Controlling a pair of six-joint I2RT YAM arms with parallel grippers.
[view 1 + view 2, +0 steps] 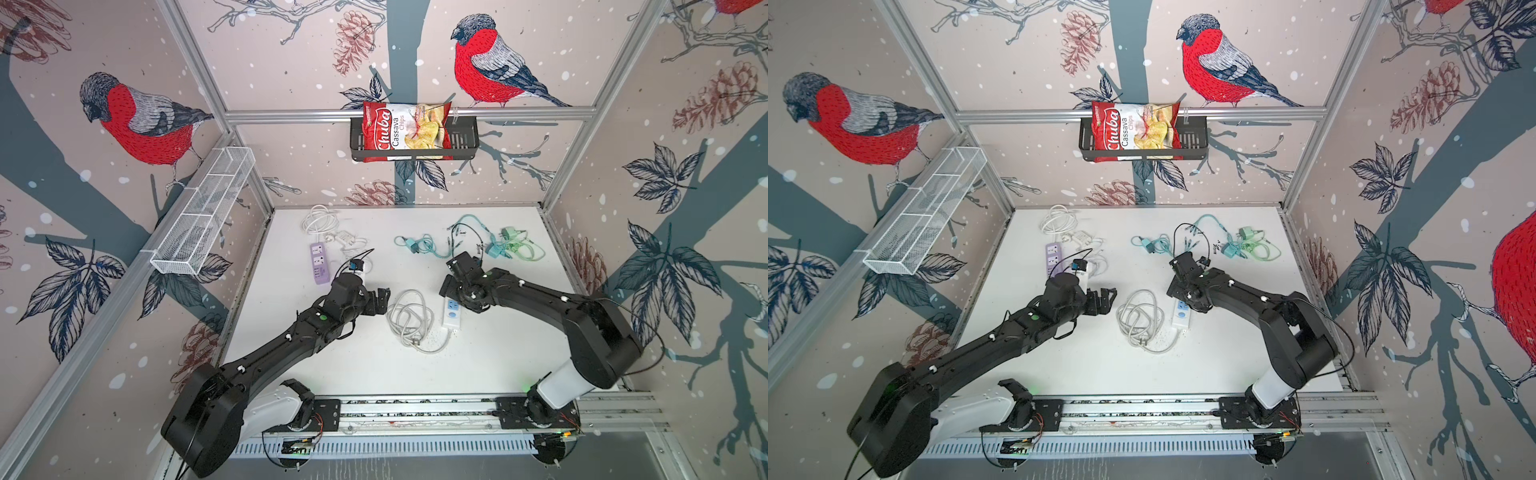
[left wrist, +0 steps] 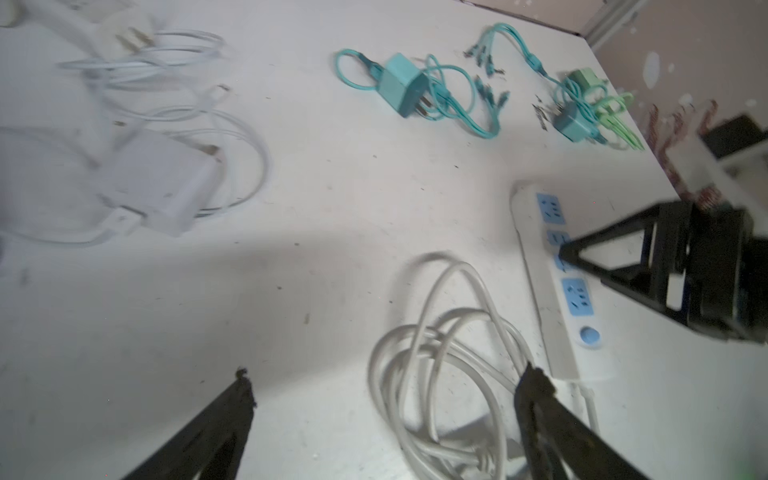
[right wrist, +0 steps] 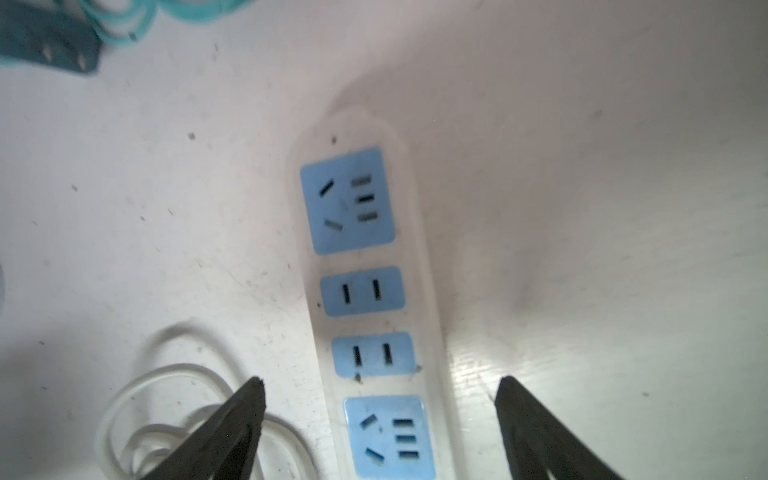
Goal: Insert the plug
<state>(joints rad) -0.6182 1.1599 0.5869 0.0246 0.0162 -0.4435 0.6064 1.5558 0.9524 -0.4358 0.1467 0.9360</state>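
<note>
A white power strip (image 1: 451, 313) (image 1: 1181, 312) with blue sockets lies mid-table. My right gripper (image 3: 381, 380) hangs open just above it, one finger on each side of the strip (image 3: 419, 257), touching nothing; its sockets are bare. From the side, the right gripper (image 2: 566, 254) shows over the strip (image 2: 540, 307). A teal charger plug (image 1: 412, 246) (image 2: 401, 87) lies loose behind, prongs showing. My left gripper (image 1: 380, 301) (image 2: 388, 374) is open and empty, beside the strip's coiled white cable (image 1: 409, 316) (image 2: 449, 345).
Teal and green chargers (image 1: 500, 245) with tangled cords lie at the back right. A purple power strip (image 1: 319, 262), a white charger (image 2: 158, 183) and white cords (image 1: 318, 218) lie at the back left. On the back wall hangs a basket (image 1: 465, 141) with a chips bag.
</note>
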